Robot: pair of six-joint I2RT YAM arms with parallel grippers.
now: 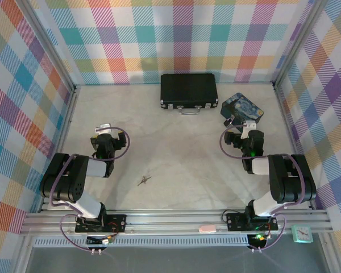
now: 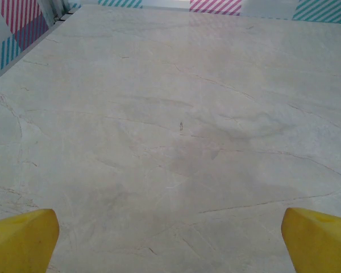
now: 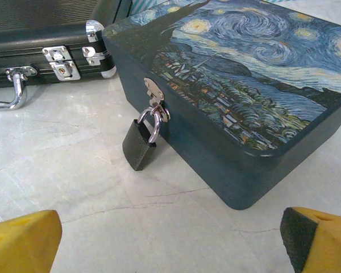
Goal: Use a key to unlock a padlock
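The tin (image 3: 244, 102) is dark blue-green. Its lid is painted with swirling blue sky, yellow stars and a dark village, and its clasp (image 3: 153, 94) is silvery. At that clasp, the padlock (image 3: 139, 149) has a dark grey-black body and a silvery shackle. Left of the tin, the briefcase (image 3: 40, 28) is black with shiny silver latches. Under the tin, the table (image 3: 74, 187) is pale cream marble with thin brownish veins. Nearer the arm bases than the tin and to its left, the key (image 1: 144, 181) is grey-brown. Behind the tin, the walls (image 1: 182, 34) are plaid in pink, teal, yellow, orange and purple. The left gripper (image 2: 170, 250) and right gripper (image 3: 170, 250) have bright yellow fingers (image 2: 23, 242).
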